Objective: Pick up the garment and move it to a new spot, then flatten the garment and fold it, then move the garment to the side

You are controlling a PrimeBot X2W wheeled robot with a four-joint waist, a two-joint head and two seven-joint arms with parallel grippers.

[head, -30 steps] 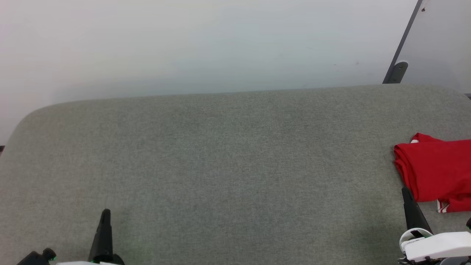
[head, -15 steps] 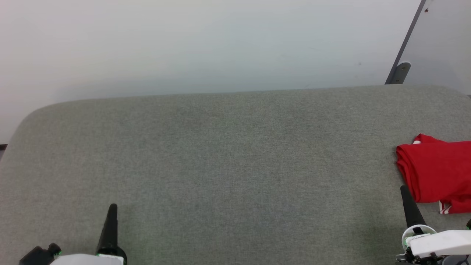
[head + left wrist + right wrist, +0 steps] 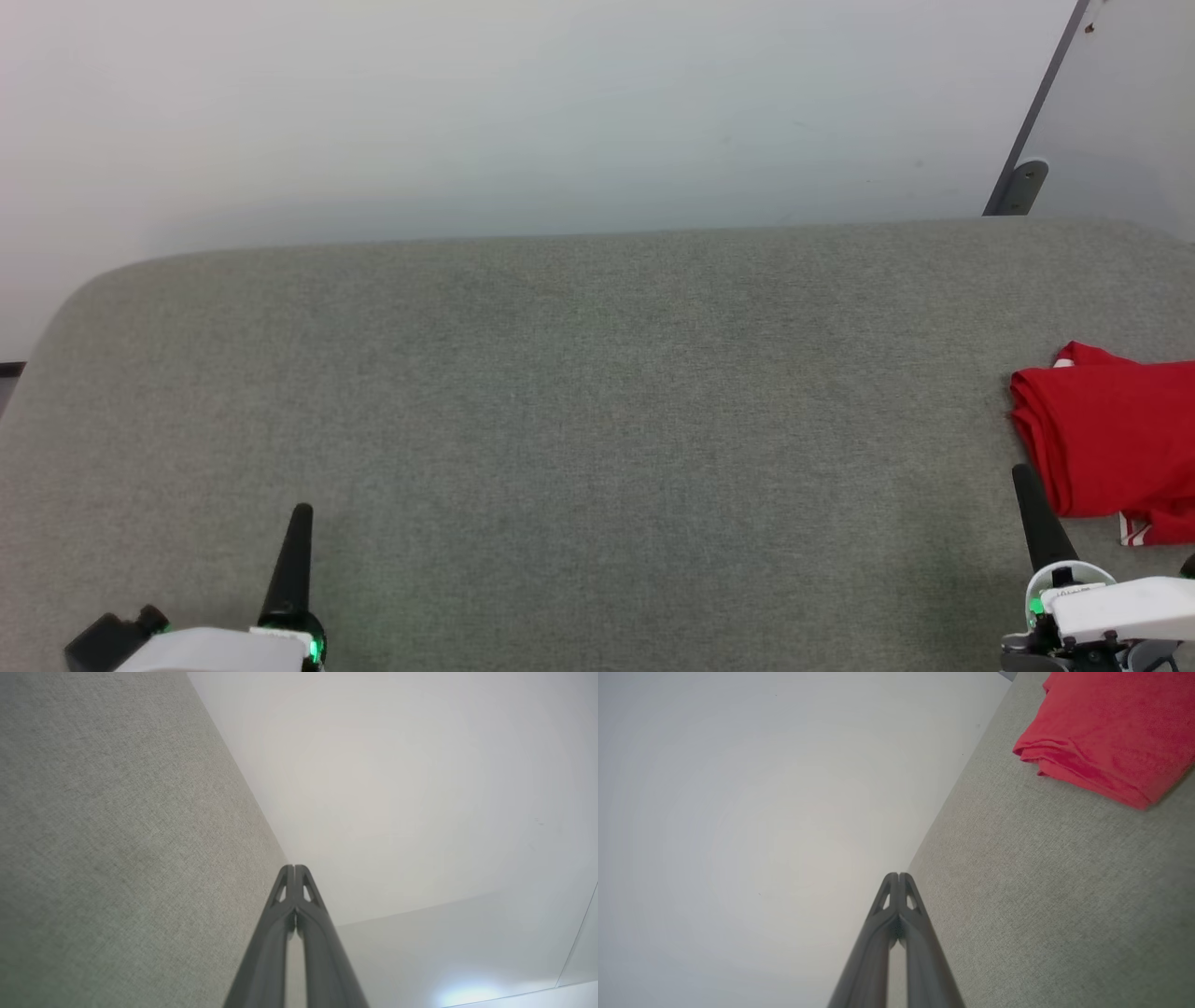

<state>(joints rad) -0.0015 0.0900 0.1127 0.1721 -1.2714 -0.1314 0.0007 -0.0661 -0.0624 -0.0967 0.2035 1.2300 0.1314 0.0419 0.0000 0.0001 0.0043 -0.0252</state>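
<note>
Two grippers sit at the bottom corners of the head view, with a wide stretch of grey fabric-covered table (image 3: 597, 373) between them. At the lower left, the left gripper (image 3: 301, 515) points up the frame over the cloth surface, its dark fingers pressed together into a single spike and holding nothing; a small green light (image 3: 315, 646) glows at its base. In the left wrist view the left gripper (image 3: 295, 868) shows its tips meeting with no gap, the grey table (image 3: 117, 835) filling the left half of the frame and a pale wall (image 3: 397, 788) the right half. Back in the head view, the same pale wall (image 3: 467, 112) runs across the top of the frame behind the table's far edge, and at the upper right a light panel (image 3: 1130, 103) with a dark slanted edge leans in, a grey bracket (image 3: 1022, 182) at its foot. At the lower right, the right gripper (image 3: 1022, 478) rises from its white housing, likewise closed and empty, its tip just beside the near left corner of the red T-shirt (image 3: 1111, 439); whether they touch I cannot tell. The T-shirt lies folded on the table at the right edge of the frame, partly cut off, with a bit of red-and-white stripe trim (image 3: 1131, 532) poking out at its lower edge. In the right wrist view the right gripper (image 3: 899, 876) has its fingertips shut together, and the folded red T-shirt (image 3: 1111, 732) lies in the upper right of the frame, well apart from the tips
</note>
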